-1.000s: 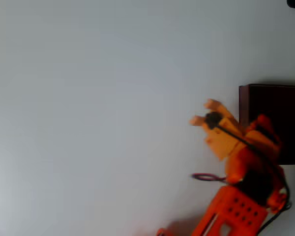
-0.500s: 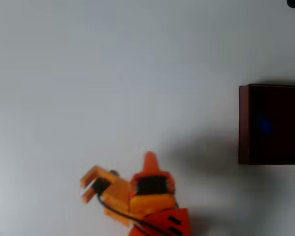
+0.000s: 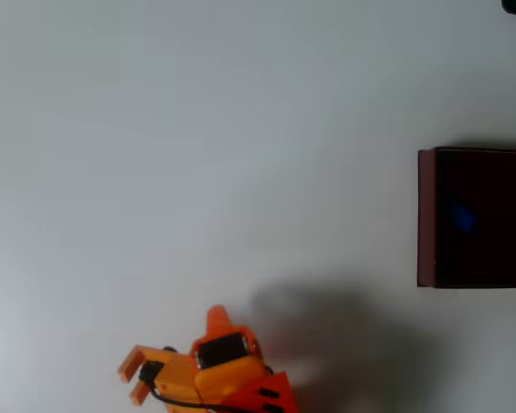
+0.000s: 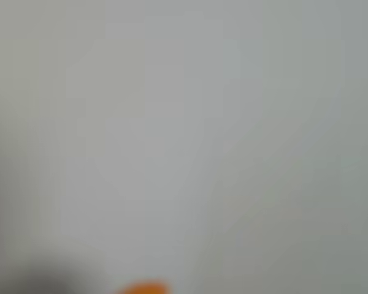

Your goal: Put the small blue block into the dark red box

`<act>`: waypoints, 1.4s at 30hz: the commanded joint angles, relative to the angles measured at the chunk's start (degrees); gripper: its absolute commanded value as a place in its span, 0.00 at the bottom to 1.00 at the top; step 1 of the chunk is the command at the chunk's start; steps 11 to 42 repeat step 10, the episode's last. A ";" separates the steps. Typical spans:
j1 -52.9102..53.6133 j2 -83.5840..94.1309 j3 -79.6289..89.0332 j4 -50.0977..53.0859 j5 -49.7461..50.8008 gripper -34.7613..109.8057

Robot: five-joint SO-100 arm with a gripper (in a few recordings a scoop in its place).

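End effector (image 3: 131, 380) has withdrawn, seemingly empty.

A bare white tabletop (image 3: 198, 129) (plain, unmarked) suggests a lab or hobby bench; the pictures reveal nothing more.

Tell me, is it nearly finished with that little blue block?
Looks done: the small blue block lies inside the dark red box in the overhead view. In hand: nothing; the orange gripper is open and empty, far off at the lower left. Nothing obvious seems left.
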 commanded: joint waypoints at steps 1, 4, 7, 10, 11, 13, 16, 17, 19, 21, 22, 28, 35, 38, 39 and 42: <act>-2.20 0.79 1.49 0.62 0.18 0.24; -2.90 0.79 2.11 0.53 0.44 0.24; -2.90 0.79 2.11 0.53 0.44 0.24; -2.72 0.79 2.11 0.53 0.44 0.24; -2.72 0.79 2.11 0.53 0.44 0.24; -2.72 0.79 2.11 0.53 0.44 0.24; -2.72 0.79 2.11 0.53 0.44 0.24; -2.72 0.79 2.11 0.53 0.44 0.24; -2.72 0.79 2.11 0.53 0.44 0.24; -2.72 0.79 2.11 0.53 0.44 0.24; -2.72 0.79 2.11 0.53 0.44 0.24; -2.72 0.79 2.11 0.53 0.44 0.24; -2.72 0.79 2.11 0.53 0.44 0.24; -2.72 0.79 2.11 0.53 0.44 0.24; -2.72 0.79 2.11 0.53 0.44 0.24; -2.72 0.79 2.11 0.53 0.44 0.24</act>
